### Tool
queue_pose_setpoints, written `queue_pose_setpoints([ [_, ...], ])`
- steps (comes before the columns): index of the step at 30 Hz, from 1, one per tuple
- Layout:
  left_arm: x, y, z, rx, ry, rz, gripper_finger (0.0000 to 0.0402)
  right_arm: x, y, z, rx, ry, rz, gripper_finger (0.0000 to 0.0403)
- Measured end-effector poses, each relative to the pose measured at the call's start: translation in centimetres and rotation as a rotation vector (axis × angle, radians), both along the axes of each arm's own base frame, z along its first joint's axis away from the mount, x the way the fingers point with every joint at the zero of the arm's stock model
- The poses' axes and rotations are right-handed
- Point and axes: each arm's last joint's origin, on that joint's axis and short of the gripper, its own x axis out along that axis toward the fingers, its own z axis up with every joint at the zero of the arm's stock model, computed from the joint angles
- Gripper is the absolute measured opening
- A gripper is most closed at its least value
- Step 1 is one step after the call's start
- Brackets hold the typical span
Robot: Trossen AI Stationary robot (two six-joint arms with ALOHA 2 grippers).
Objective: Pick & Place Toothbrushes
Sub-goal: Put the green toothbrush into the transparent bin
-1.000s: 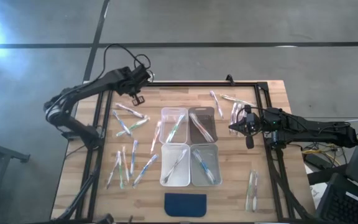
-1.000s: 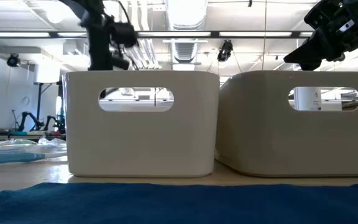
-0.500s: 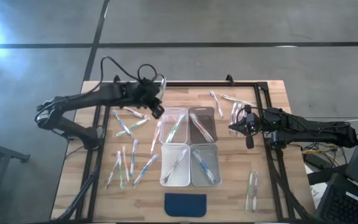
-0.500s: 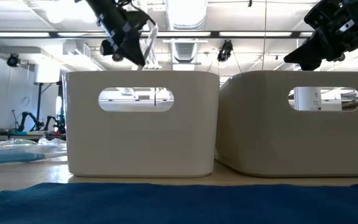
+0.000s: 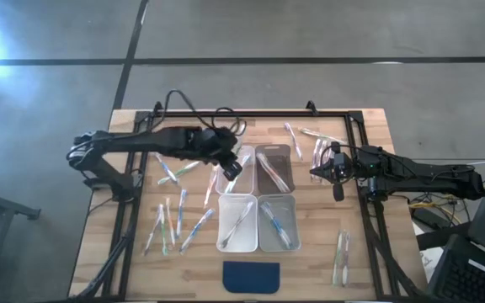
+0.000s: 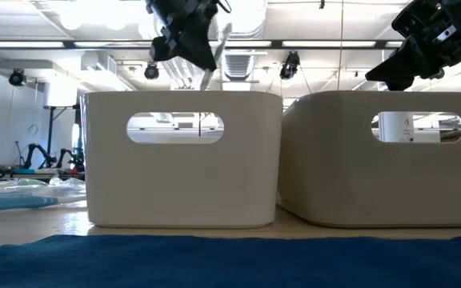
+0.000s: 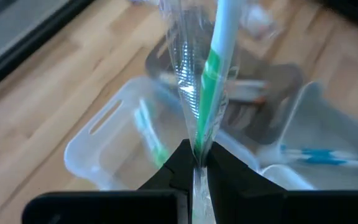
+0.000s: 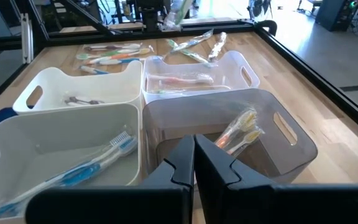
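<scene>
- Green-accented white toothbrush in a clear wrapper (image 7: 211,81): we see it pinched in the left end effector (image 5: 230,165), fingers closed to a narrow gap on the wrapper's end, brush pointing away from the wrist.
- We place this left end effector above the rear-left clear plastic bin (image 5: 222,155) of the four bins grouped mid-tabletop; in the low view it hangs over the bin rim, brush (image 6: 217,50) tilted.
- That bin already holds a green-accented toothbrush (image 5: 235,175).
- Right end effector (image 5: 338,194): fingers fully closed, nothing between them; we note it waiting just right of the bins, over the wooden tabletop (image 5: 369,252).
- Loose wrapped toothbrushes lie scattered left of the bins (image 5: 171,220), more behind the right arm (image 5: 303,135), a few at the front right (image 5: 340,257).
- Dark blue flat pad (image 5: 251,275) sits at the front edge, near the bins.
</scene>
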Motion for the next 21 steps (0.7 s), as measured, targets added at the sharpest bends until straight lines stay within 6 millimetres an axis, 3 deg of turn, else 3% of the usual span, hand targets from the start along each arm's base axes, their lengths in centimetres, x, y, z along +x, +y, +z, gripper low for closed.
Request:
queue_pose_setpoints([
  [9, 3.1, 0.2, -2.9, -0.052, 0.255, 0.019, 0.0028, 0.0, 0.0, 0.0, 0.0, 0.0, 0.0, 0.0008],
  [21, 4.4, 0.2, -5.8, -0.107, 0.353, -0.003, 0.0029, 0.0, 0.0, 0.0, 0.0, 0.0, 0.0, 0.0008],
])
